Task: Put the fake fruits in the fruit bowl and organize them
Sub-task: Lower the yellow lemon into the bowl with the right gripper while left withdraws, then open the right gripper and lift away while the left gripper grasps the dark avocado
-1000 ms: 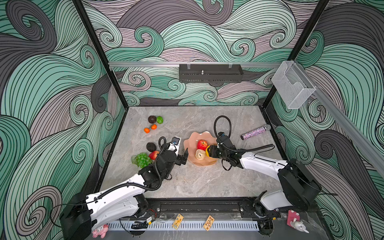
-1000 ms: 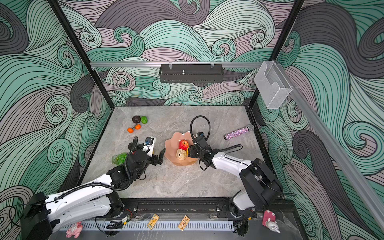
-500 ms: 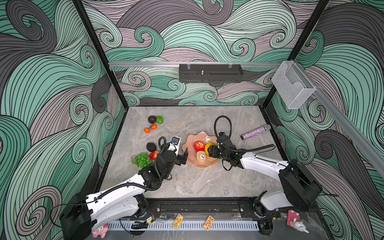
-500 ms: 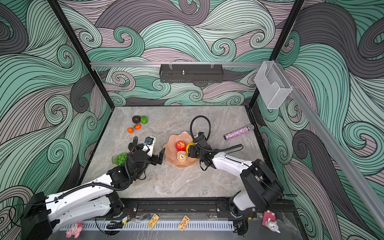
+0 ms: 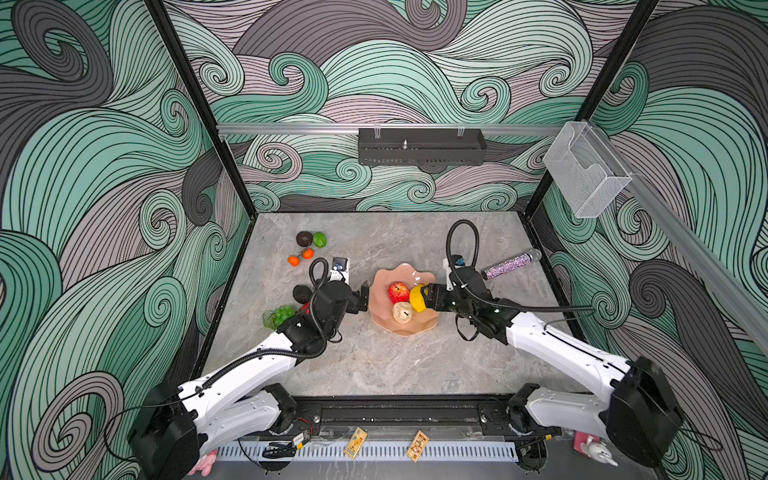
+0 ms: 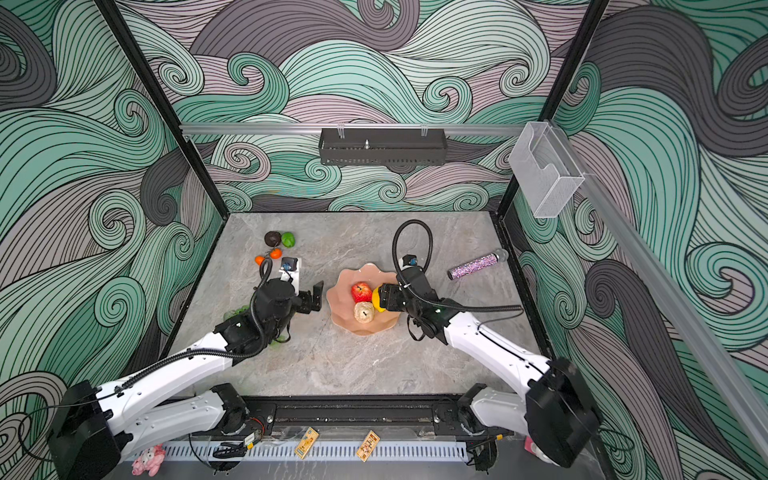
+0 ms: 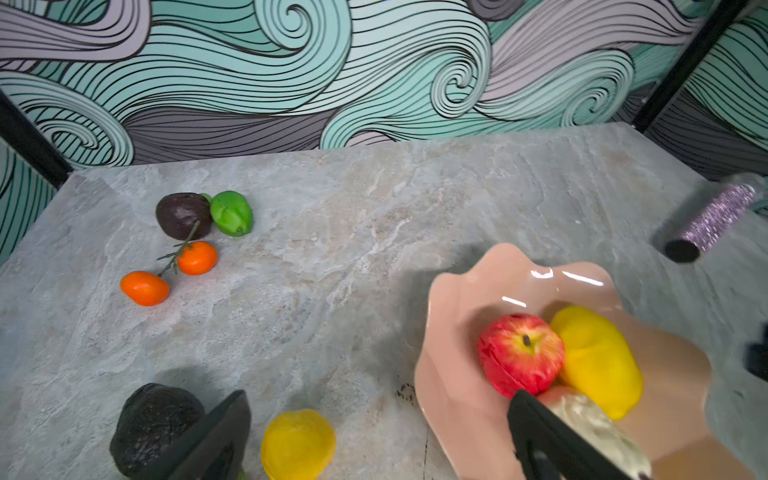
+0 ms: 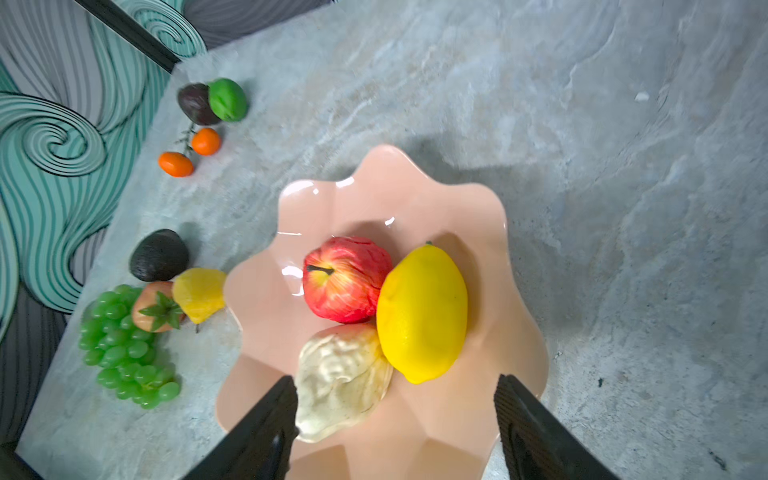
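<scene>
bowl: centre of both top views; apple, lemon and beige ball bunched inside, leaving room.
right gripper: jaws apart, lemon lies free.
left gripper: wide apart, empty, at the bowl's left rim.
pending: grapes, oranges, left on the desk.

Left gripper spread wide, right gripper jaws apart — arms angled inward
</scene>
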Controlling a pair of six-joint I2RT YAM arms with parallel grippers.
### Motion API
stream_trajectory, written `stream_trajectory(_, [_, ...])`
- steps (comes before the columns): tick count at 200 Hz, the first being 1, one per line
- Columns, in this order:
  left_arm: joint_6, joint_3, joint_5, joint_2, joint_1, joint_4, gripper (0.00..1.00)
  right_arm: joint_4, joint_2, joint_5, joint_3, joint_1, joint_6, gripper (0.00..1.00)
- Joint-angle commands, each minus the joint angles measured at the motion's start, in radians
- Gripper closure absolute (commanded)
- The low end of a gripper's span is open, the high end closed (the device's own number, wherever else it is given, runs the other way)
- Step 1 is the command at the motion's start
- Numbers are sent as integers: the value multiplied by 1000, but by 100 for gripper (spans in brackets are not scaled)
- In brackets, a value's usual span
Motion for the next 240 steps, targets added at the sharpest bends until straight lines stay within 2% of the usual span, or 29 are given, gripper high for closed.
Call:
stream_trajectory(1, [-166,149,47,75,93,-241,1,-89,-99,23,15,-1,-49,21])
stream_trajectory(28, [-243,297,89,190,205,-465,1,-108,-227,42,-31,-2,-60,18])
stream_trajectory(60, [-373,391,87,295,357,-670,1,-94,-354,44,-120,-4,-47,14])
stream_trajectory(80, [-403,414,129,356,442,-719,2,-80,-405,28,-175,-4,-24,14])
stream_trajectory(117, [-403,457,226,483,534,-756,2,-75,-436,-27,-227,-5,12,10])
stream_trajectory(159, [-385,546,323,620,588,-816,4,-51,-448,-76,-269,-7,42,10])
stream_trajectory(240, [-377,578,355,732,603,-784,14,-55,-452,-76,-288,-13,35,8])
